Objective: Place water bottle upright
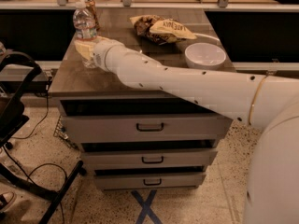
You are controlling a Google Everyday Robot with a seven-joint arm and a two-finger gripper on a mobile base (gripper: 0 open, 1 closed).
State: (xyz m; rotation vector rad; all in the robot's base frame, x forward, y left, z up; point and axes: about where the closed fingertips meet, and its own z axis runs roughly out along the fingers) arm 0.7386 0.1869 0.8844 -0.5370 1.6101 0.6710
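Note:
The water bottle [84, 26], clear with a white cap and a pale label band, stands upright near the left edge of the cabinet top [107, 80]. My gripper [85, 49] is at the end of the long white arm reaching in from the right. It is closed around the bottle's lower half. The bottle's base shows below the gripper and looks level with the tabletop. A copper-toned drink can [92, 9] stands just behind the bottle.
A crumpled snack bag lies at the back middle of the top. A white bowl [205, 55] sits at the right. The cabinet has three drawers [149, 126] below. A dark frame with cables [18, 125] stands on the floor at the left.

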